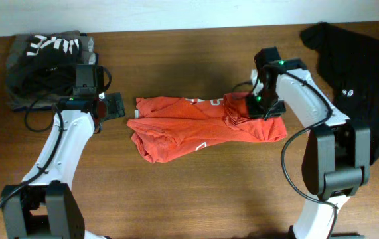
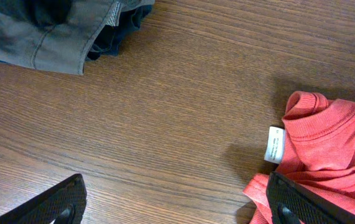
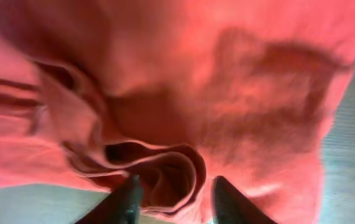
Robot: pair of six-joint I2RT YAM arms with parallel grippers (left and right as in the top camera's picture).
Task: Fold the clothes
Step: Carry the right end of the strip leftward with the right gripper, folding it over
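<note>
Between the right jaws sits a rolled fold of the crumpled red-orange T-shirt (image 1: pixel 202 126); they stand narrowly apart, and whether they press it I cannot tell. The left jaws are wide open and hold nothing, over the wooden counter (image 2: pixel 183 93); the shirt's collar with its white neck tag (image 2: pixel 276 144) is just beside one finger (image 2: pixel 298 200), and grey garments (image 2: pixel 46 37) lie well ahead of them

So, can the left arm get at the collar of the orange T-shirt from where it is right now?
Probably yes. The left pincer hangs open right by the T-shirt, with the collar and neck tag in plain view and nothing lying over them. The grey garments lie well aside on the table.
</note>
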